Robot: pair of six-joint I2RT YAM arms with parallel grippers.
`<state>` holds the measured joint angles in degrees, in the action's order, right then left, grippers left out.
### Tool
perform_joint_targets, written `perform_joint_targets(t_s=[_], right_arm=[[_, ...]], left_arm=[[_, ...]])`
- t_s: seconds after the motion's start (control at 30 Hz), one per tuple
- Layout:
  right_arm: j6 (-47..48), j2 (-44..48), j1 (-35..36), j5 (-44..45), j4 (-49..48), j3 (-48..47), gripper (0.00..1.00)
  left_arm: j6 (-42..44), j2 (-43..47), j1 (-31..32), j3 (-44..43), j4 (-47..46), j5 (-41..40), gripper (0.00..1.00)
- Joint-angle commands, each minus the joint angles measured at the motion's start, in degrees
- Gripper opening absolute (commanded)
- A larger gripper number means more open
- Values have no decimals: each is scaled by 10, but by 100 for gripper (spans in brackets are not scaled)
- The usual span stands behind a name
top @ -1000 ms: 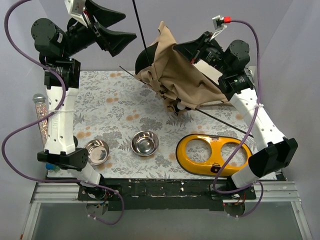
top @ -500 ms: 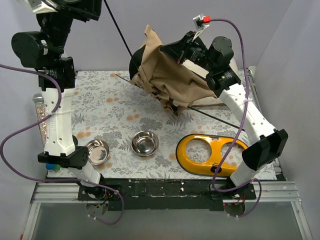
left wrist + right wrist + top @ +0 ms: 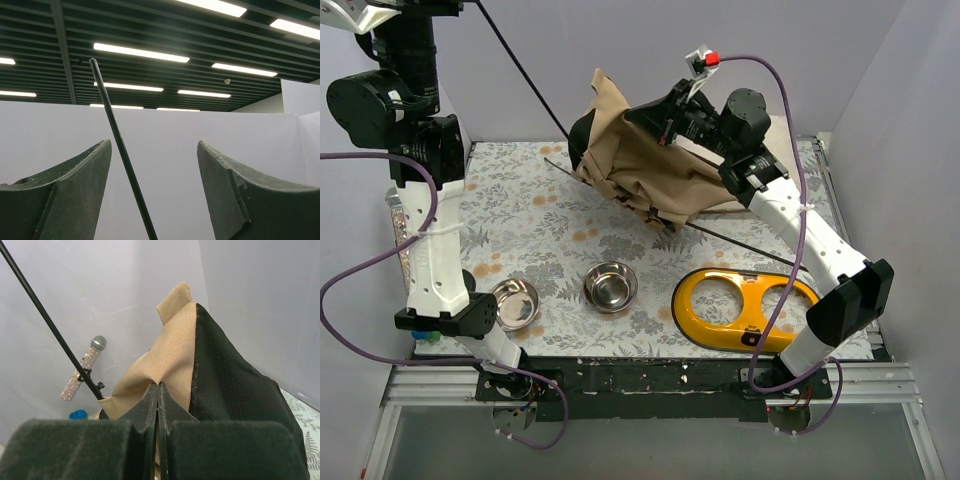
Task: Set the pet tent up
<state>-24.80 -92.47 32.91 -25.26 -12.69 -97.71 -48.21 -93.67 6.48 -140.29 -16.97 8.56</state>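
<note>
Pet tent (image 3: 650, 170) over floral-print table (image 3: 520, 215) (pale grey walls (image 3: 880, 60), strip-lit ceiling (image 3: 150, 30))

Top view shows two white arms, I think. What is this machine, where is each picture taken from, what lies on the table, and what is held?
These are two robot arms bolted to the table. One camera looks down from above; one more sits on each wrist. On the table are two steel bowls, a yellow bowl stand and the tan pet tent. The right end effector is shut on the tent's fabric. The left end effector is raised high and open, with a thin black rod between its fingers.
</note>
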Motion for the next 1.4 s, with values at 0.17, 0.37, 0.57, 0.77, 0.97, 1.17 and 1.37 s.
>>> perform_joint_targets(t_s=[0.17,0.37,0.57,0.77,0.97,1.17,1.37], right_arm=[[36,51,32,-9,-69,32,1],[63,67,67,-9,-95,46,1],[67,76,98,-4,-113,81,1],[77,84,98,3,-85,104,1],[96,101,98,-21,-33,139,13],[149,109,96,-18,47,118,60],[191,34,96,-74,73,32,81]], left_arm=[[63,38,-2,60,19,-58,47],[151,43,-2,74,84,23,0],[255,108,-2,225,223,159,0],[278,212,-5,408,244,212,0],[288,245,-7,456,234,269,0],[296,262,-10,477,214,337,0],[270,267,-12,480,201,394,0]])
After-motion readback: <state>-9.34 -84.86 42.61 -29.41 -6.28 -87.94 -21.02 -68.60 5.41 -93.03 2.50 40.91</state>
